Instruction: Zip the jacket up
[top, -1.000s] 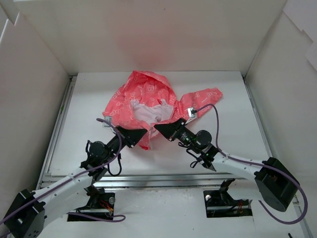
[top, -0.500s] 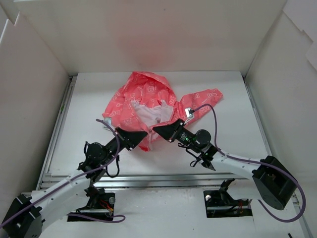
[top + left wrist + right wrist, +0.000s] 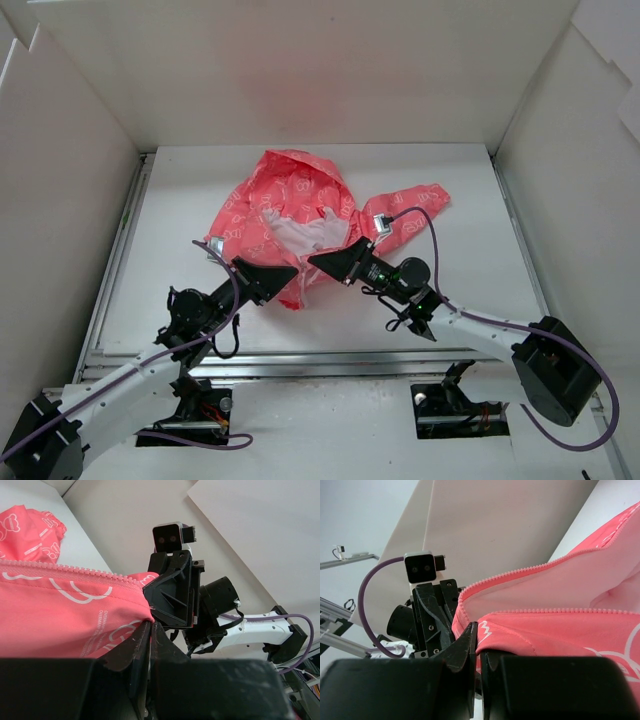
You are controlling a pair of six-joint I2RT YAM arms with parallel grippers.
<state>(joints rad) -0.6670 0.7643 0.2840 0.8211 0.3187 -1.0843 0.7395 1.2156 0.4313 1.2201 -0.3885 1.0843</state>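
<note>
We find the jacket [image 3: 285, 205] crumpled mid-table [image 3: 460, 290], with its white lining [image 3: 300, 232] exposed and the front unzipped. One sleeve [image 3: 415, 198] trails off to the right. The near hem is held between the two arms. On one side the left gripper [image 3: 292, 268] is clamped on a coral corner of fabric. Its wrist view shows the fingers [image 3: 127, 650] pinching just below a run of zipper teeth [image 3: 75, 572]. Opposite, the right gripper [image 3: 314, 259] is likewise pinched tight on the other front edge, with pink teeth running along the open edges above it. The two sets of tips sit very close, facing each other.
</note>
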